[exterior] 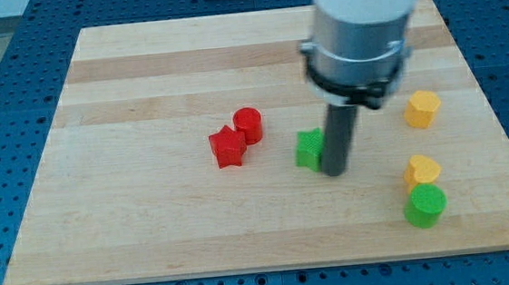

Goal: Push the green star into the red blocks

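Observation:
The green star (308, 148) lies near the middle of the wooden board (140, 79). My tip (335, 170) stands right against the star's right side, touching it or nearly so. The rod hides part of the star's right edge. The red blocks are to the star's left: a red star-like block (228, 147) and a red cylinder (248, 125) just above and right of it, the two touching. A gap of about a block's width separates the green star from the red blocks.
A yellow hexagonal block (422, 108) sits at the view's right. A yellow heart-like block (421, 170) and a green cylinder (424, 206) sit at the lower right, close together. The arm's grey and white body (359, 25) hangs over the top right.

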You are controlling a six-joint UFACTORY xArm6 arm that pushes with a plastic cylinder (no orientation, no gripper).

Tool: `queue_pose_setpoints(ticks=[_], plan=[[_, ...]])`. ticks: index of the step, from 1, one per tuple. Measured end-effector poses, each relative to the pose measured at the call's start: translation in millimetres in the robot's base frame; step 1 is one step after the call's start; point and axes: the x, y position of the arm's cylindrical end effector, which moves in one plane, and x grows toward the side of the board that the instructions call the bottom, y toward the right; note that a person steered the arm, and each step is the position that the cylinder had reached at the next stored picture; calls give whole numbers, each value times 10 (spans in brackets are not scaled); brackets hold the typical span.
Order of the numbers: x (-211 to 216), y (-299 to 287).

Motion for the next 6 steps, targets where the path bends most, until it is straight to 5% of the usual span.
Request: queue_pose_setpoints(ticks=[2, 4, 6], plan=[[-52, -568], [11, 85], [-489, 319]])
